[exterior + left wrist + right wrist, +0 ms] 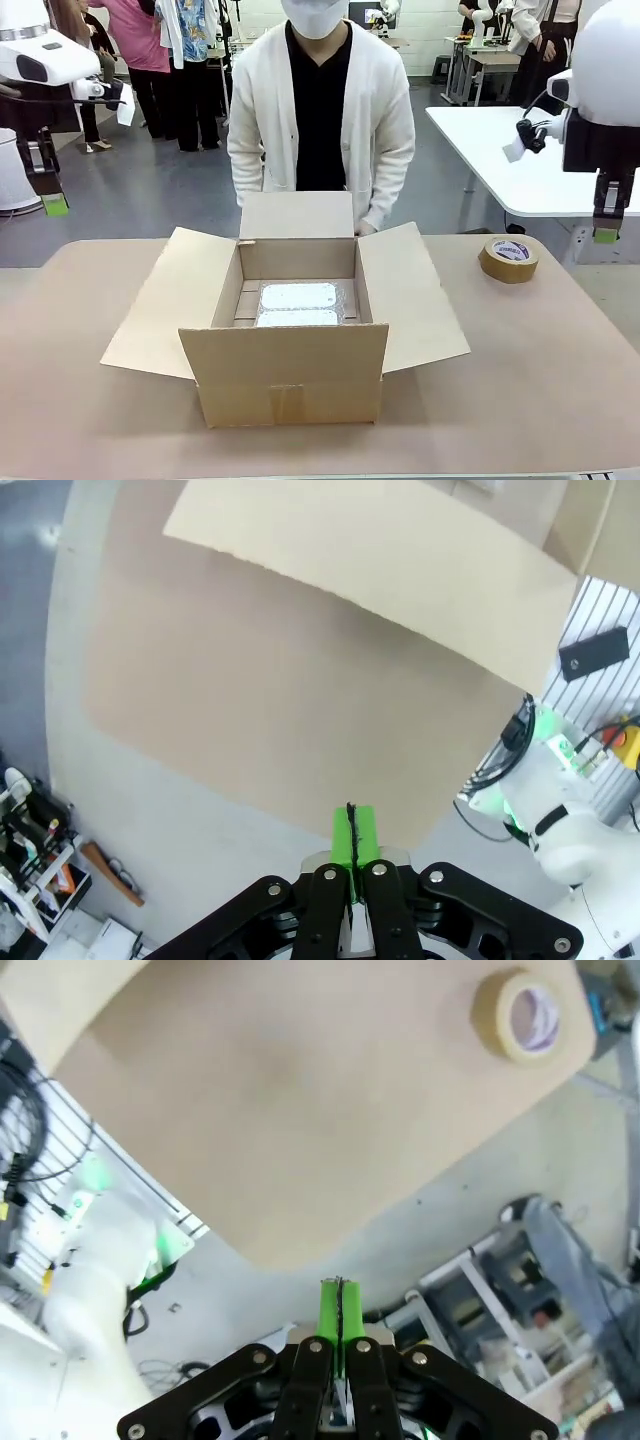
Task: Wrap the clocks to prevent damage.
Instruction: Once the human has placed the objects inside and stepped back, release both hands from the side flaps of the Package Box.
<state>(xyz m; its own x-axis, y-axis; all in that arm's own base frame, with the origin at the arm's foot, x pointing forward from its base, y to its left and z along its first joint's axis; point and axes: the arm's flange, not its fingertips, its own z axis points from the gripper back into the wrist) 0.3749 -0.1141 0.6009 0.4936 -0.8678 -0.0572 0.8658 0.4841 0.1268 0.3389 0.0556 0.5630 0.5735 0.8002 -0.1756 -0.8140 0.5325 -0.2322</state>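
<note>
In the front view the left gripper [54,206] hangs high beside the table's left end and the right gripper [605,235] hangs high off its right end. Both are well apart from the open cardboard box [285,372] in the middle of the table [90,400]. The clocks [298,297] lie flat on the box floor as pale crinkly bundles, one just behind the other. A tape roll [508,259] lies on the table to the right of the box. A person [320,110] stands close behind the rear flap, one hand showing at its right edge.

In the left wrist view the left gripper [351,815] has its green pads pressed together on nothing, above bare table with one box flap [380,550] farther off.

In the right wrist view the right gripper [340,1295] is likewise pressed together and empty. It looks down past the table edge, with the tape roll [527,1015] near the far corner.

The wrap looks already on, so what remains is probably checking or tucking it. To do that well, an arm should spread its fingers first and come straight down between the upright flaps. It should pinch only loose wrap at an edge, since pressing on the bundle's face could crush what the wrap protects. The person's hands should be clear first.
</note>
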